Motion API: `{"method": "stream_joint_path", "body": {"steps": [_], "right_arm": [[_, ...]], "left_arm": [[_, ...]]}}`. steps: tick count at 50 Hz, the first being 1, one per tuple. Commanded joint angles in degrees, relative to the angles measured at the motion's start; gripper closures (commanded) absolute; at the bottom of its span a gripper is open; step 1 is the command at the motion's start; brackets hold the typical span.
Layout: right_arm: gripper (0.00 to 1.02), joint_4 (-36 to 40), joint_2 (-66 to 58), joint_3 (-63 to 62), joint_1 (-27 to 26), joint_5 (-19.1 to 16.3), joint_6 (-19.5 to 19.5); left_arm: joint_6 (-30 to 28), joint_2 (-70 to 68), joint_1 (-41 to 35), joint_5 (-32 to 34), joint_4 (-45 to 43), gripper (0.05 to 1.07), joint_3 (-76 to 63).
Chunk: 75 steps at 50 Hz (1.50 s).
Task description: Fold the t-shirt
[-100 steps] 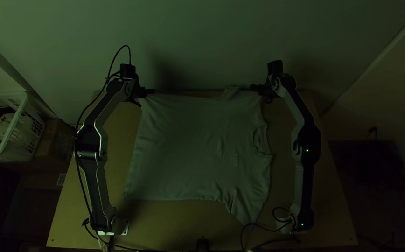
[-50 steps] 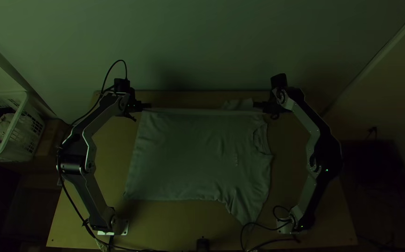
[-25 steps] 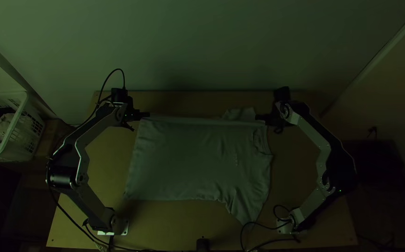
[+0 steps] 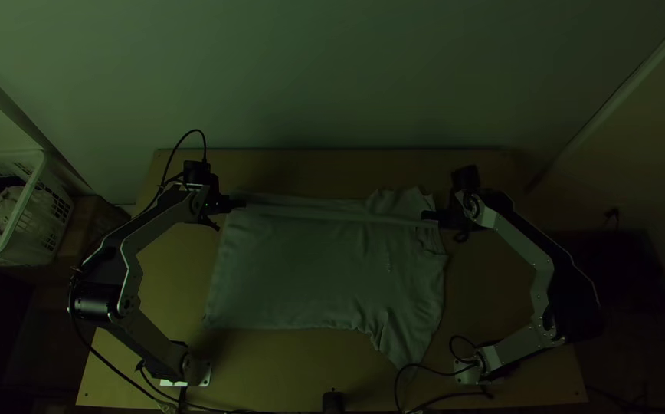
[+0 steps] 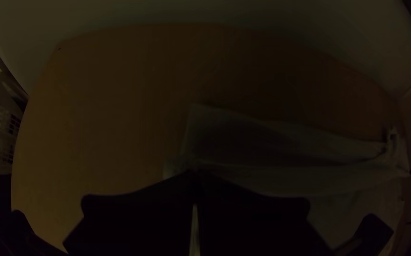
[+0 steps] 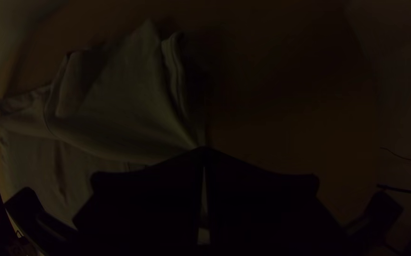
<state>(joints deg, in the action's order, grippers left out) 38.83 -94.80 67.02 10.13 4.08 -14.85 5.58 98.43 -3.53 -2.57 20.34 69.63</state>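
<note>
The light t-shirt lies spread on the table, its neckline toward the right arm, its far side lifted and folding over toward the near edge. At that raised edge's left end, my left gripper is shut on the cloth; my right gripper is shut on it near the shoulder. In the left wrist view my left gripper pinches the t-shirt. My right gripper, in the right wrist view, has its fingers together on the t-shirt, with a sleeve lying beyond.
The wooden table shows a bare strip beyond the cloth, against the wall. A white basket with clothes stands left of the table. Cables curl at the near edge by the right arm's base.
Both grippers have moved from the table's far edge toward the near side, drawing the t-shirt's far edge with them. The shirt's near part has stayed in place.
</note>
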Motion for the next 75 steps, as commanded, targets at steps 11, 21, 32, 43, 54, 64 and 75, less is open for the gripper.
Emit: {"method": "stream_joint_path", "body": {"steps": [11,21,32,43,54,64,75], "right_arm": [[0.7,-1.8,3.6,-3.5,-1.0,1.0,1.1],[0.4,-1.7,9.4,-3.8,-1.5,1.0,1.0],[0.4,-0.9,16.8,-4.1,-1.2,0.9,0.6],[0.4,6.3,23.5,-3.1,-0.9,1.1,-0.4],[0.29,15.0,31.4,-3.5,-0.3,1.3,-3.0],[0.16,19.9,37.3,-8.2,4.1,1.5,-5.2],[0.17,25.4,43.3,-12.7,12.0,1.5,-10.1]], "left_arm": [[-0.8,-3.1,-0.6,-1.0,-0.5,0.36,-3.4],[-1.2,-6.9,-0.3,-0.6,0.8,0.09,-4.1],[-2.2,-13.3,-0.5,-0.3,4.0,0.09,-4.8],[-3.4,-21.3,-0.6,-0.2,12.4,0.09,-5.4],[-5.8,-30.5,-0.1,-0.2,21.5,0.09,-9.2],[-9.1,-38.1,-0.2,-0.2,28.7,0.09,-13.7],[-10.2,-41.3,0.0,-2.2,41.4,0.09,-16.5]]}}
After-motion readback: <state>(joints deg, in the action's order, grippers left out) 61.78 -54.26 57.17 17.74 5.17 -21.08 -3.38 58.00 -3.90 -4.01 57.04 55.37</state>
